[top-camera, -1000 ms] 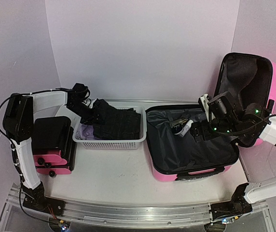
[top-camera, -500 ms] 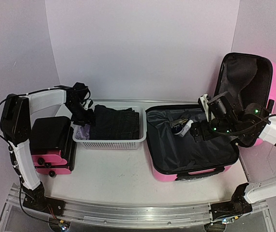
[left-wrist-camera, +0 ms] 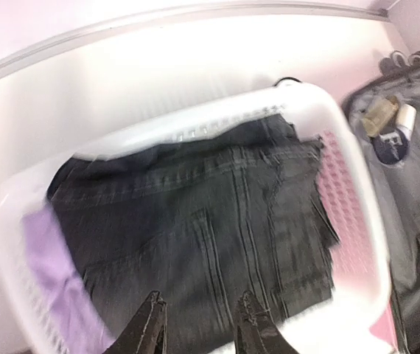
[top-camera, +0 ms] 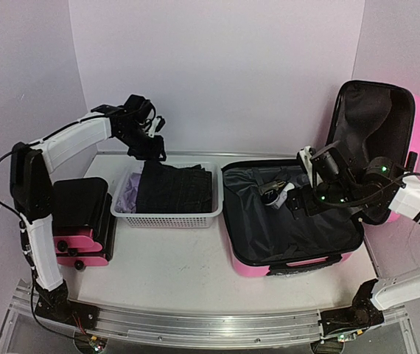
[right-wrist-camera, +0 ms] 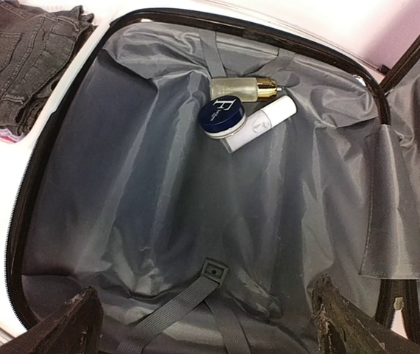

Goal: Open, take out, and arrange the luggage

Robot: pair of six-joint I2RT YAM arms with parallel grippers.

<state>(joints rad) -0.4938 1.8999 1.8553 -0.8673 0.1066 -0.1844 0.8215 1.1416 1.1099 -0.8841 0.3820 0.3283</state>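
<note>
The pink hard-shell luggage (top-camera: 292, 264) lies open at the right, its black-lined lid (top-camera: 376, 125) standing upright. Its grey lining (right-wrist-camera: 180, 192) holds a gold-capped bottle (right-wrist-camera: 243, 88), a blue jar (right-wrist-camera: 221, 116) and a white tube (right-wrist-camera: 263, 122) at the far end. My right gripper (right-wrist-camera: 210, 328) hangs open and empty over the lining, above the strap buckle (right-wrist-camera: 214, 271); in the top view it (top-camera: 297, 200) sits over the open half. My left gripper (left-wrist-camera: 199, 332) is open and empty above folded dark jeans (left-wrist-camera: 195, 214) in the white basket (left-wrist-camera: 343, 125); in the top view it (top-camera: 153, 150) is raised over the basket's back edge.
The white mesh basket (top-camera: 166, 217) stands left of the luggage, with a purple cloth (left-wrist-camera: 55, 280) under the jeans (top-camera: 177, 188). A smaller black and pink case (top-camera: 81, 221) stands at the far left by the left arm's base. White walls close in the back and sides.
My left gripper has let go of the jeans, which now lie flat in the basket, and has risen up. My right gripper has shifted slightly left.
</note>
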